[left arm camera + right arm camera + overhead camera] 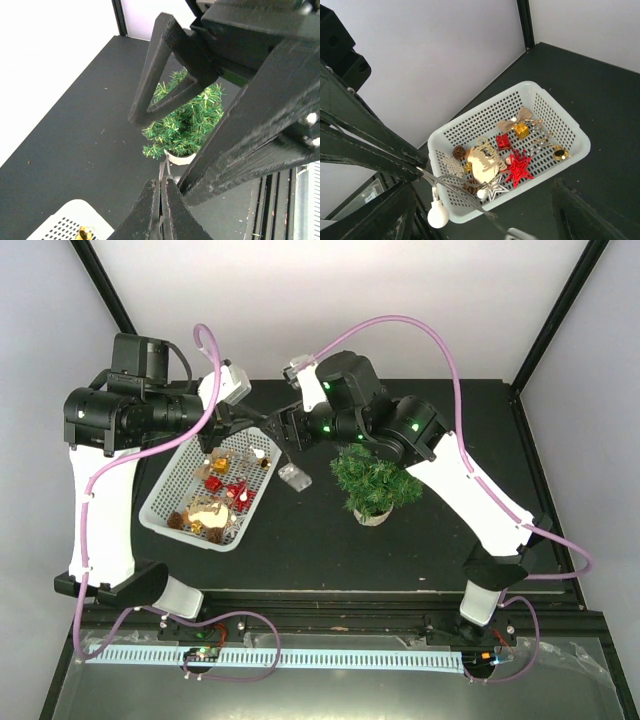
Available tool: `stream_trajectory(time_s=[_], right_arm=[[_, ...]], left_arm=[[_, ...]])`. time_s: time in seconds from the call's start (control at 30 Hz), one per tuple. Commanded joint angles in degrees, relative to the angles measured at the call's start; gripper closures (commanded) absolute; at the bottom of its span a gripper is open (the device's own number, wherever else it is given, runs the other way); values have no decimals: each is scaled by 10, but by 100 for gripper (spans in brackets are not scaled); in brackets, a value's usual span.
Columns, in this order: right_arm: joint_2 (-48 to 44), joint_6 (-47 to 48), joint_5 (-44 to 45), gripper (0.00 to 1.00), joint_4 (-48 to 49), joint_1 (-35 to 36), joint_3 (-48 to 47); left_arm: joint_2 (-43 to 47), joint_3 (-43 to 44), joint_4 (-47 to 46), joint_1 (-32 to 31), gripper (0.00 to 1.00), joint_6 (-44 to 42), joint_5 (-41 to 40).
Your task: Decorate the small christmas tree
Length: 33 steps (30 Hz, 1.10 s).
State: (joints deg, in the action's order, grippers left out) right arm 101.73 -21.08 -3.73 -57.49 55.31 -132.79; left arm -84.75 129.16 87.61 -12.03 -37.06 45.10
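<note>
The small christmas tree [374,480] stands upright in its whitish pot right of centre; it also shows in the left wrist view [187,120]. My left gripper [162,197] is shut on the thin wire of a light string [452,187]. A white bulb [438,216] hangs from that wire just below the left fingertips [417,167]. In the top view the left gripper [258,423] is over the basket's far right corner. My right gripper [290,435] faces it, close by, and is open [485,222]; the wire runs down between its fingers untouched.
A white mesh basket [160,508] with red, gold and white ornaments sits left of the tree; it also shows in the right wrist view [580,145]. A small clear plastic piece [295,477], at the wire's low end, lies between basket and tree.
</note>
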Motion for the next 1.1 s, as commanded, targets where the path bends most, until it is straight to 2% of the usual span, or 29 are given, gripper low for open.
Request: stream_trajectory(time_s=[0.0,0.27,0.47,0.53,0.63,0.67,0.9,1.07], right_arm=[[6,0,8,28,21,3,20],[4,-11,2,37,35,4,40],[6,-5,23,52,38,4,25],[6,-3,24,66,38,4,19],[7,-2,27,96,35,4,10],[7,-2,29,99,33,4,8],[-12,3,51,99,32,4,8],[-28,2,70,99,28,4,7]], left_arm=[[9,4,-3,-19,98,17,21],[11,2,-3,-31,98,23,21],[17,-22,-6,-39,98,20,12],[22,-46,-19,-42,98,20,6],[28,-76,-37,-45,98,25,3],[29,-82,-45,-46,98,30,0],[17,-103,-92,-48,83,69,-9],[15,-99,-106,-48,45,80,-29]])
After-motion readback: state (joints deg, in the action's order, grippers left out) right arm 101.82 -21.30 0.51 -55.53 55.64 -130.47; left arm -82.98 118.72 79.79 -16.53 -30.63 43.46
